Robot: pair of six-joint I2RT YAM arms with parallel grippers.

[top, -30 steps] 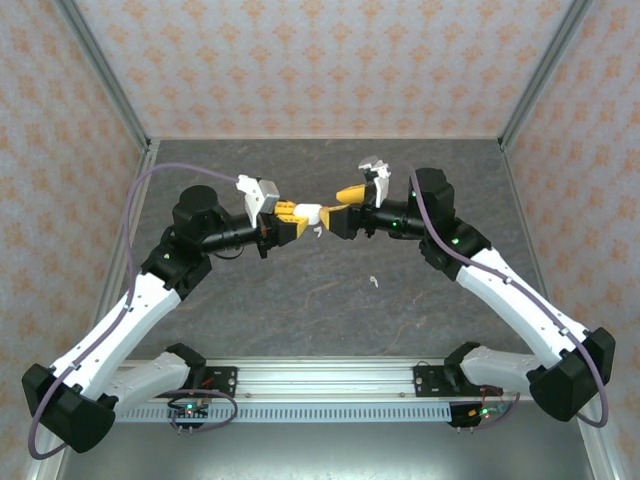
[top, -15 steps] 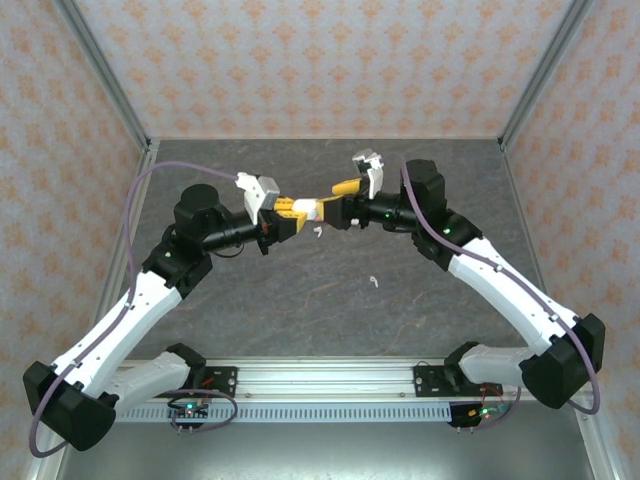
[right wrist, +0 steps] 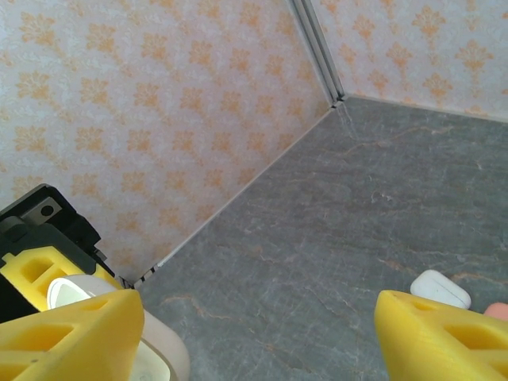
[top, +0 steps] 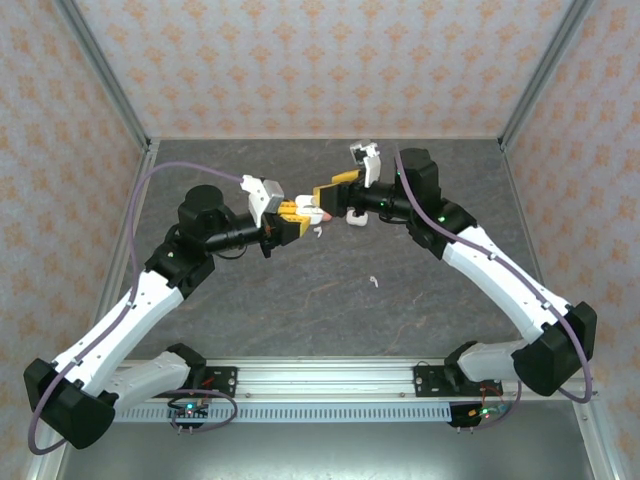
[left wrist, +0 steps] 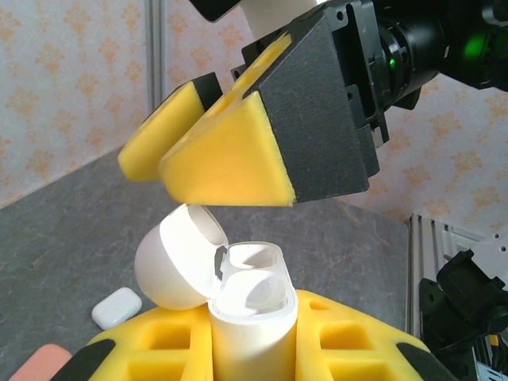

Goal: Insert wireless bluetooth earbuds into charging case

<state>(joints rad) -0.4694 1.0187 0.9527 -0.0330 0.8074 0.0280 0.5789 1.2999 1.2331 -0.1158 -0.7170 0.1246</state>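
While the left gripper (top: 297, 212) has its yellow fingers clamped on the body of a white charging case (left wrist: 252, 317), held upright above the table with its lid (left wrist: 178, 258) hinged back, the right gripper (top: 328, 193) hangs just over the case mouth with its fingers well apart and nothing visible between them. No earbud sits in the part of the case opening that shows, so I judge the task is at its start: case open and presented, insertion not yet done.

Two tiny white earbuds lie loose on the table: one earbud (top: 372, 282) well apart from both grippers toward the near side, a second earbud (top: 318, 232) just below the grippers. The next move likely calls for the right arm to drop to one of them, pinch it by the stem and bring it stem-down into a well; its small size leaves little margin.

The tabletop (top: 300, 320) is dark grey and stone-patterned. A closed white case (left wrist: 117, 308) rests on it, beside a coral object (left wrist: 51, 361) too cropped to name. Peach floral walls (top: 320, 60) enclose it, with a metal rail (top: 320, 378) along the near edge.
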